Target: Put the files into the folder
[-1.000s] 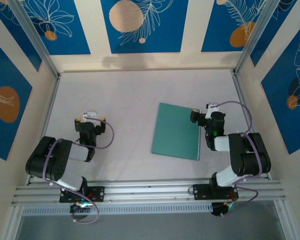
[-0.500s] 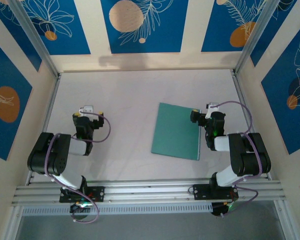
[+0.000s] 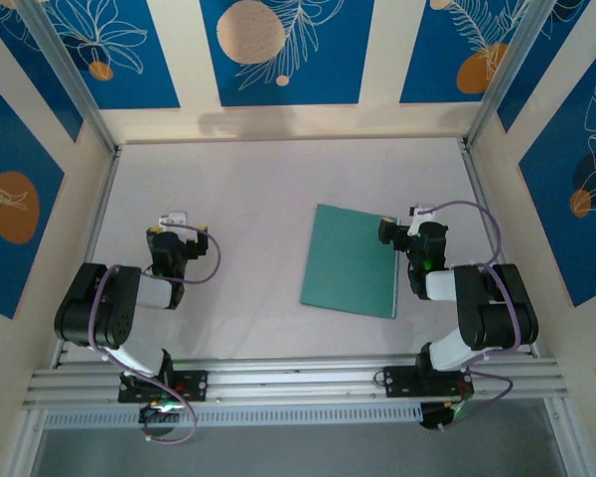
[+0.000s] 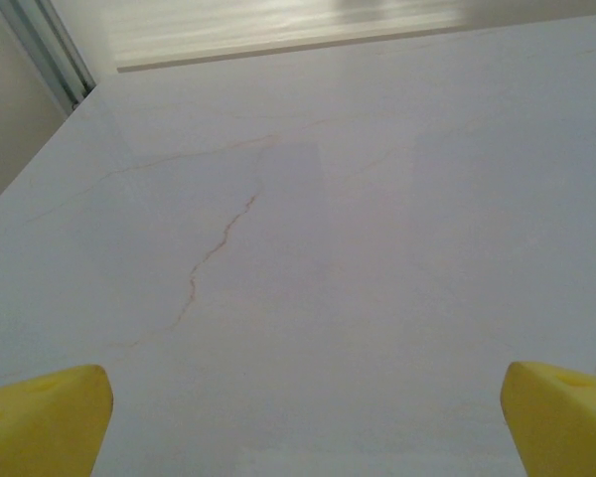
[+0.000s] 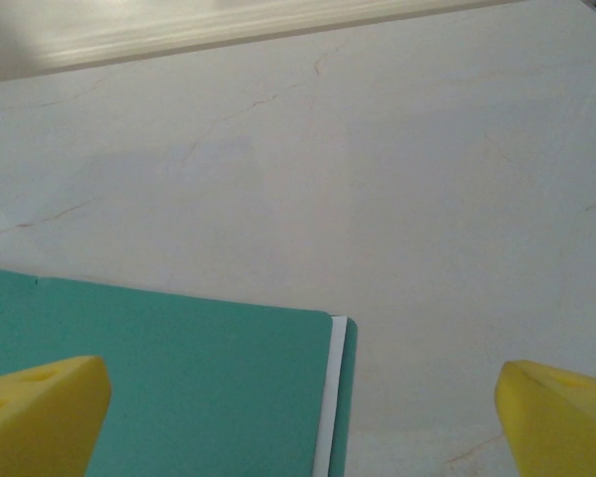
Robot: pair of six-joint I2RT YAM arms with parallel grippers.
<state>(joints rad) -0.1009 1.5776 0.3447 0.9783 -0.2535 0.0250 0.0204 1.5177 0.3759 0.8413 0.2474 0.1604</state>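
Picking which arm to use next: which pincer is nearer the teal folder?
The right pincer, open at the right edge of the folder, where a white strip peeks out. The left pincer, also open, is over the table, well apart.

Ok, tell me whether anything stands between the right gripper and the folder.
Nothing visible does. The right gripper, jaws open, is already at the far right corner of the folder, with bare table beside it.

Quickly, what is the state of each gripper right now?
Left gripper: open, holding nothing.
Right gripper: open, holding nothing, over a corner of the folder.
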